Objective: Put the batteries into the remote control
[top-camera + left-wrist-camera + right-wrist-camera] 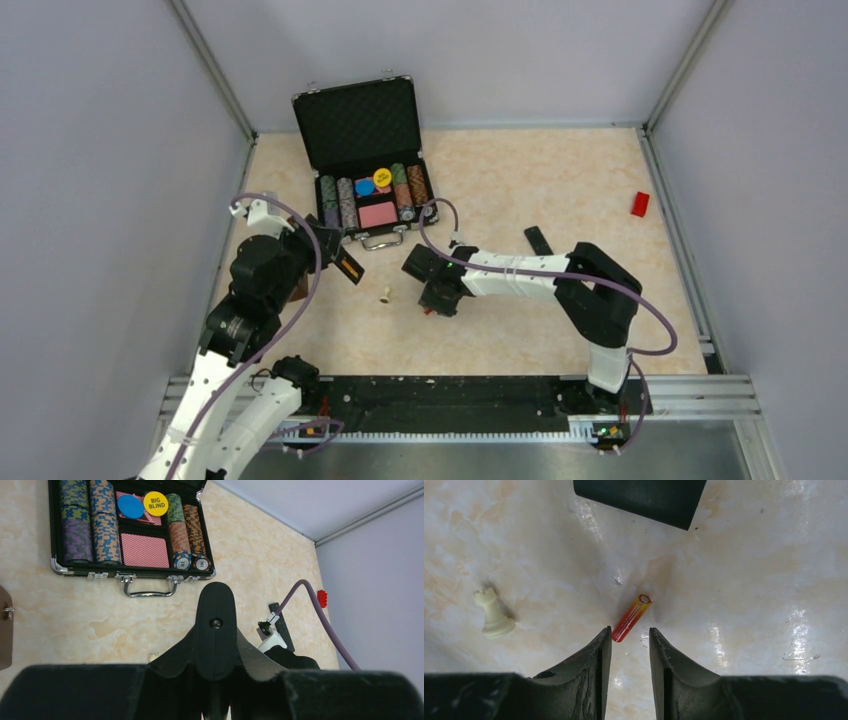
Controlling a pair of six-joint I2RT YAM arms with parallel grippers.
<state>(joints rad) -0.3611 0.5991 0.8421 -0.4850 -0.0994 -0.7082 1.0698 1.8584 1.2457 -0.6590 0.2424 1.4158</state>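
Observation:
My left gripper (338,252) is shut on the remote control (348,265), held above the table near the case. In the left wrist view the remote's black rounded end (216,625) stands up between my fingers. An orange strip shows on the remote in the top view. One red-orange battery (631,618) lies on the table. My right gripper (630,630) is open just above it, and the battery's near end sits at the gap between the fingertips without touching them. In the top view the right gripper (438,298) hovers at the table's middle.
A cream chess rook (494,614) lies left of the battery. A flat black piece (644,497) lies just beyond it. An open poker-chip case (370,200) stands at the back left. A black bar (538,240) and a red block (640,204) lie to the right.

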